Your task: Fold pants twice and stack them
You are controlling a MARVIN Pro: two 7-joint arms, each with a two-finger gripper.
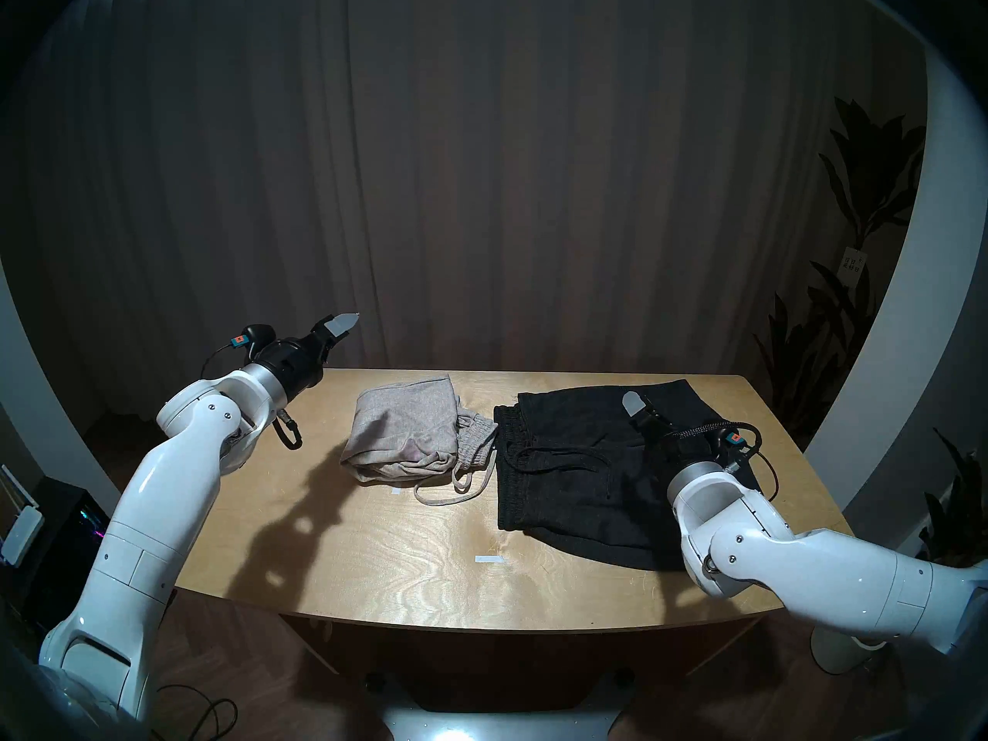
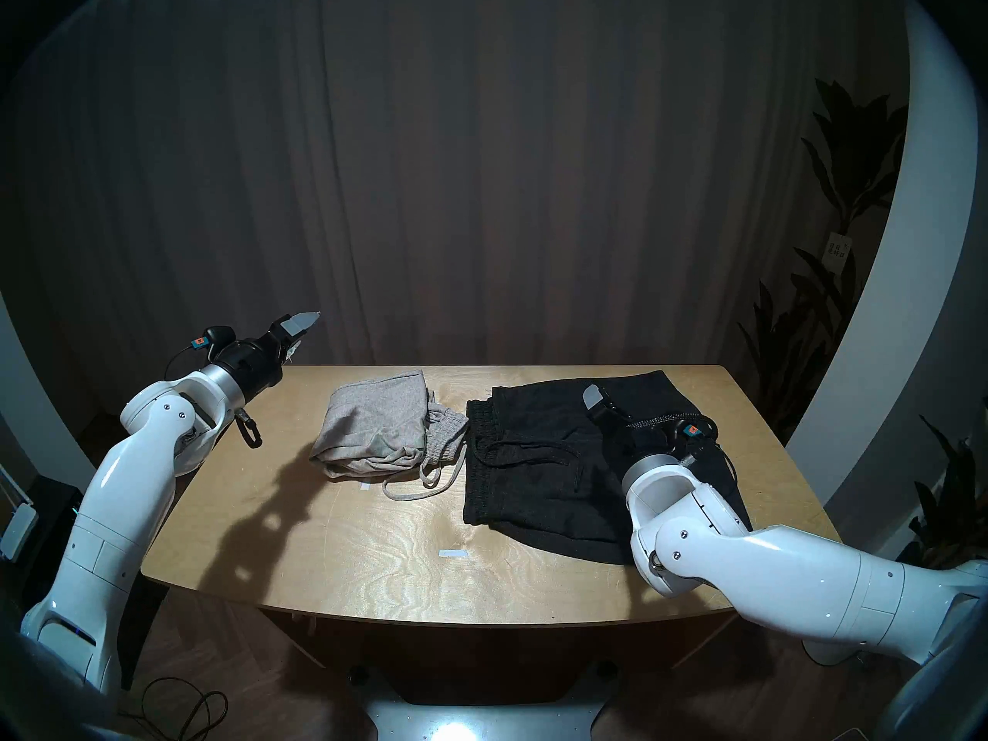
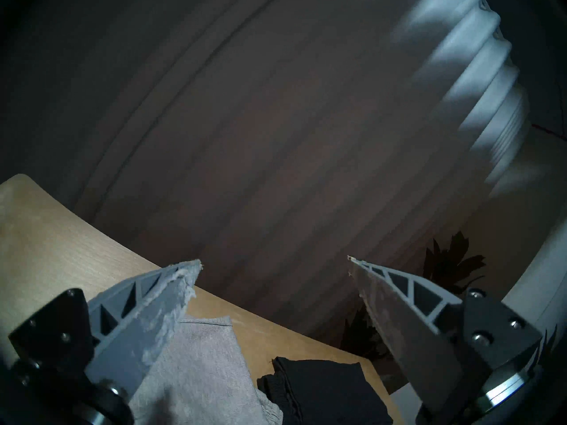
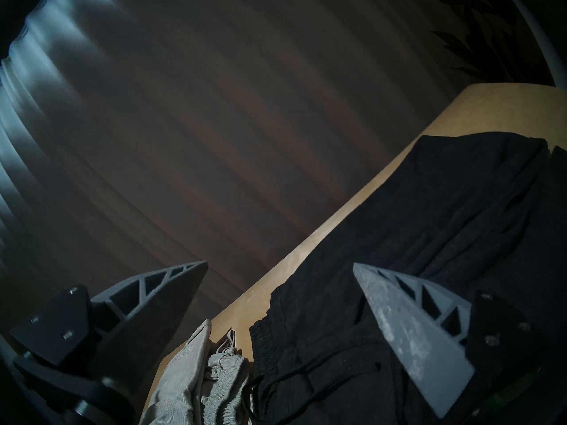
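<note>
The light grey pants (image 1: 406,430) lie folded into a bundle at the table's middle left, with the waistband and pale cord (image 1: 454,488) spilling to the right. Spread flat on the right half are the black pants (image 1: 577,472), their waistband toward the grey ones. My left gripper (image 1: 342,325) is raised above the table's far left corner, open and empty; the left wrist view shows its fingers wide apart (image 3: 274,260) over the grey pants (image 3: 199,369). My right gripper (image 1: 641,411) hovers open over the black pants (image 4: 429,231), holding nothing (image 4: 279,263).
The wooden table (image 1: 374,563) carries two small white tape marks (image 1: 489,559) on its bare front part. A dark curtain hangs behind the table. Plants (image 1: 855,242) stand at the right, beyond the table's edge.
</note>
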